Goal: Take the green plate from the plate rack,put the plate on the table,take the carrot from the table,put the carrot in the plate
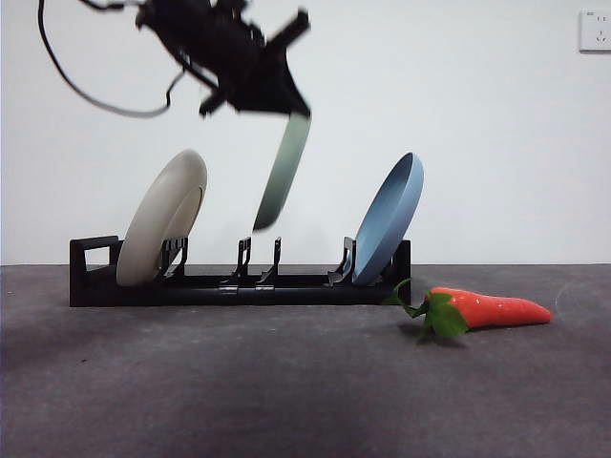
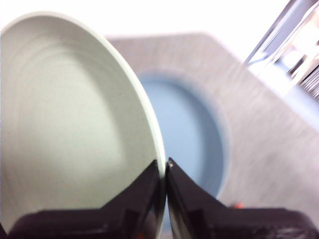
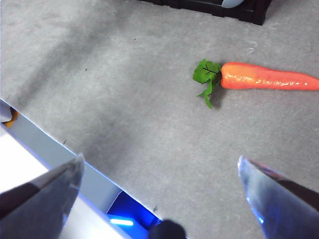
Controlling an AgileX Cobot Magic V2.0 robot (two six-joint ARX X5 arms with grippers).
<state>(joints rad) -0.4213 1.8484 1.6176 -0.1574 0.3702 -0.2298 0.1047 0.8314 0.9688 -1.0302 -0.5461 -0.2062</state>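
My left gripper is shut on the rim of the green plate and holds it on edge in the air above the middle of the plate rack. In the left wrist view the plate fills the left half of the frame, its rim pinched between the black jaws. The carrot lies on the table right of the rack, leafy top toward the rack. It also shows in the right wrist view. My right gripper is open and empty, hovering short of the carrot.
A cream-white plate leans in the rack's left end by the loop handle. A blue plate leans at the right end, and also shows in the left wrist view. The table's pale edge shows in the right wrist view.
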